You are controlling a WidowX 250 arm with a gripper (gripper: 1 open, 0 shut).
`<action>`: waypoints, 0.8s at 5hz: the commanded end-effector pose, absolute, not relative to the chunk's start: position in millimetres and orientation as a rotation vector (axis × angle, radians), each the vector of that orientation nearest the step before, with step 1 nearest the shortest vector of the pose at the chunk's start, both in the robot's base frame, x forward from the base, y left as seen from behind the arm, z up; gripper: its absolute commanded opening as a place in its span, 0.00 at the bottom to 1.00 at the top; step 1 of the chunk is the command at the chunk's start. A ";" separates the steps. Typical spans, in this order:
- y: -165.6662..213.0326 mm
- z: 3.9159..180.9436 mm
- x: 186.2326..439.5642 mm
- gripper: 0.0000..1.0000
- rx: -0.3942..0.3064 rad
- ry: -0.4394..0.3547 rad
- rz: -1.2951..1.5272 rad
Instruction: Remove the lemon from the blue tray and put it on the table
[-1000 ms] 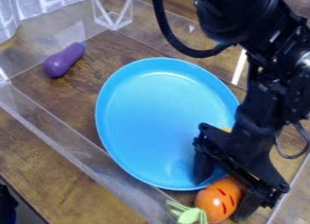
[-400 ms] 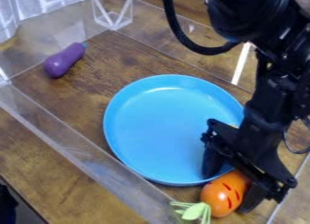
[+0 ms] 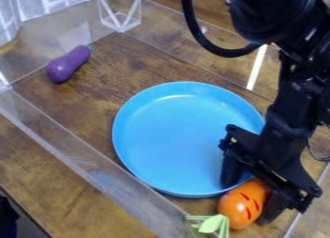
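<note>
The blue tray (image 3: pixel 175 136) lies in the middle of the dark wooden table (image 3: pixel 154 54), and its visible surface is bare. No lemon shows in this view; it may be hidden behind the arm. My black gripper (image 3: pixel 258 177) hangs low over the tray's lower right rim, reaching down from the arm at the upper right. Its body blocks the fingertips, so how the jaws stand and whether anything sits between them is hidden. Right below the gripper, an orange carrot (image 3: pixel 241 205) with green leaves touches the tray's edge.
A purple eggplant (image 3: pixel 68 62) lies on the table at the upper left. A low clear acrylic wall (image 3: pixel 77 150) runs along the left and front side. A clear stand (image 3: pixel 119 13) is at the back.
The blue tray has slid a little to the right, and the carrot with it. The gripper has shifted slightly right at the tray's rim. The eggplant has not moved.
</note>
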State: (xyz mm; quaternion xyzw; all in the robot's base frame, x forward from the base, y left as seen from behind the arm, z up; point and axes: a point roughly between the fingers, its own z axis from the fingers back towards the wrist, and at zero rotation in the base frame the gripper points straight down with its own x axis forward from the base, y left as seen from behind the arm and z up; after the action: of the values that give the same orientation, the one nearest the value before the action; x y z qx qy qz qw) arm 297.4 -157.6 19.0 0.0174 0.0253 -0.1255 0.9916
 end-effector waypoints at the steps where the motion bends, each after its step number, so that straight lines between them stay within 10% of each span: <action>1: -169.3 19.1 296.6 0.00 0.031 0.041 -0.298; 4: -176.4 17.3 300.4 0.00 0.032 0.038 -0.336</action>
State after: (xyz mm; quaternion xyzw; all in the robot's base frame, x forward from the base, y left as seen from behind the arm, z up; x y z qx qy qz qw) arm 304.6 -168.2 19.2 0.0169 0.0197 -0.1376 0.9901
